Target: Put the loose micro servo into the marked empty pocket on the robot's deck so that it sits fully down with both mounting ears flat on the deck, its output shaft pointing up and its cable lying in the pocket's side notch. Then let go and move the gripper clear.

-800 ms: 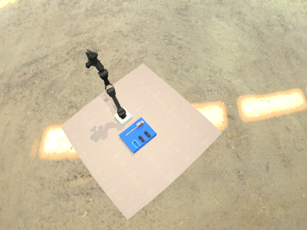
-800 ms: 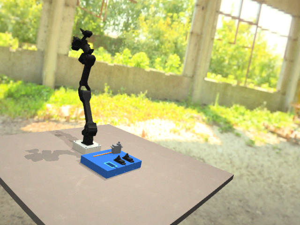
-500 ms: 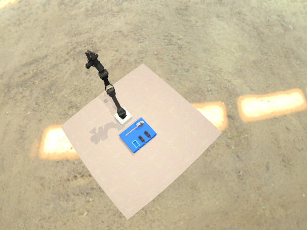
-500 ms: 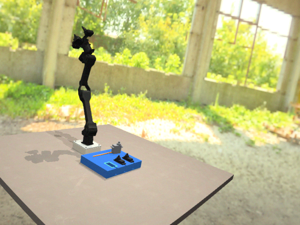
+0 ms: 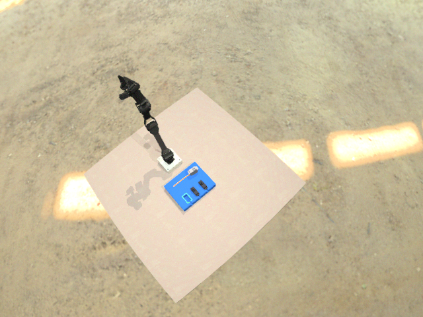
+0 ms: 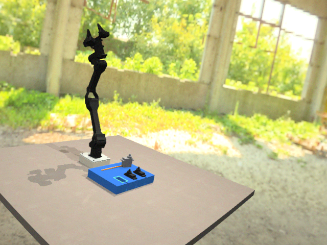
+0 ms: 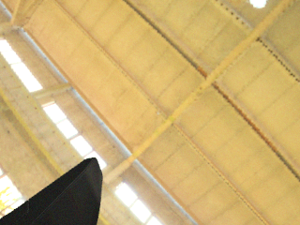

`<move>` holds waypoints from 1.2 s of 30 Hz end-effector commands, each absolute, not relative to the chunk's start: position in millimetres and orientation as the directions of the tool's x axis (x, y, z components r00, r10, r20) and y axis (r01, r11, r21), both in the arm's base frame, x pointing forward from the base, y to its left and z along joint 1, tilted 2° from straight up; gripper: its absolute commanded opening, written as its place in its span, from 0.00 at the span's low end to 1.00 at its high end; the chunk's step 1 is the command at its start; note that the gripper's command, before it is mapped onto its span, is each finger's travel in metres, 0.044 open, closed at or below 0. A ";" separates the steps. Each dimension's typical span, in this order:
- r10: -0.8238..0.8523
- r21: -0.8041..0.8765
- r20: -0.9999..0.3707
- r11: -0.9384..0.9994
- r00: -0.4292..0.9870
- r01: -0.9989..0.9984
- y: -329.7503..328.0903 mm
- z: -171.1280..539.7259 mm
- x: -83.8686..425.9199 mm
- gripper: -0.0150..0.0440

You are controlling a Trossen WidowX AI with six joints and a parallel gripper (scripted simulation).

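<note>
"Bare earth surrounds the bench (image 5: 232, 221) (image 6: 163, 205) seen from above. Where's the servo (image 5: 193, 170) (image 6: 126, 161)?"

"On the blue deck (image 5: 180, 182) (image 6: 105, 174), at its far side, orange cable (image 5: 180, 180) (image 6: 112, 168) trailing left. The end effector (image 5: 119, 83) (image 6: 93, 27) points off beyond the bench's far-left edge."

"And from the side?"

"It's high up, fingers spread apart with nothing between them, aimed skyward. The servo sits well below, to the right and nearer; its body looks upright, shaft up. I'd say the arm must swing down and right."

"The wrist view?"

"Roof and one dark fingertip (image 7: 80, 197); no servo."
</note>
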State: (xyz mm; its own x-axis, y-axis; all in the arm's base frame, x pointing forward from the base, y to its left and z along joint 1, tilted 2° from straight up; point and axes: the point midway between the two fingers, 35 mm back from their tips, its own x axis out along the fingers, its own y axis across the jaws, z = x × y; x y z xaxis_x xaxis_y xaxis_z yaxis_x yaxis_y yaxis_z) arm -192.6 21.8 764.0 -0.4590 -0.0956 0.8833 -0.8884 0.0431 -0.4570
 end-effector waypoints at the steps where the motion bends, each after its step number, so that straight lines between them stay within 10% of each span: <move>1: -0.114 -0.358 0.926 0.038 -0.360 -0.933 11.5 772.7 -157.0 1.00; 36: -0.232 0.540 0.802 -0.111 0.551 -0.834 -45.4 718.2 150.9 1.00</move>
